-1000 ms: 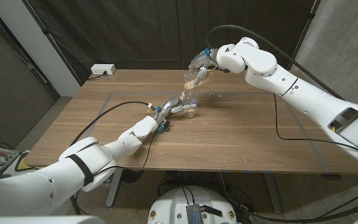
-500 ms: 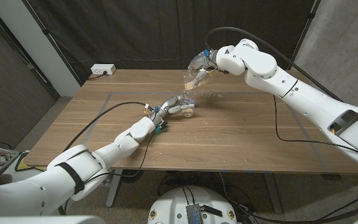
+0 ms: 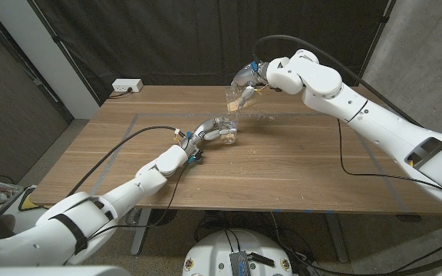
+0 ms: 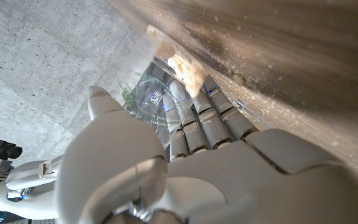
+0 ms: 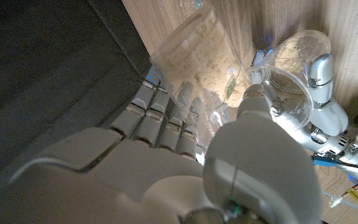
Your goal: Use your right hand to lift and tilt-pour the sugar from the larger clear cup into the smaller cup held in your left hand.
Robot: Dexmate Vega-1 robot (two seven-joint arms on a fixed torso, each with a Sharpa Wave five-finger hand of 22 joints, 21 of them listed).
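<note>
Right hand [image 3: 253, 77] tilts the big cup [image 3: 236, 96] over the small cup [image 3: 231, 135] gripped by the left hand [image 3: 208, 132].
Big cup, wrapped in the right fingers [image 5: 160, 118], hangs tipped above the table [image 3: 298, 169], mouth toward 7 o'clock, sugar [image 5: 197, 53] piled at its lower end. Small cup lies just below it at 6 o'clock, just above the table, clasped by the left fingers [image 4: 197, 121].
</note>
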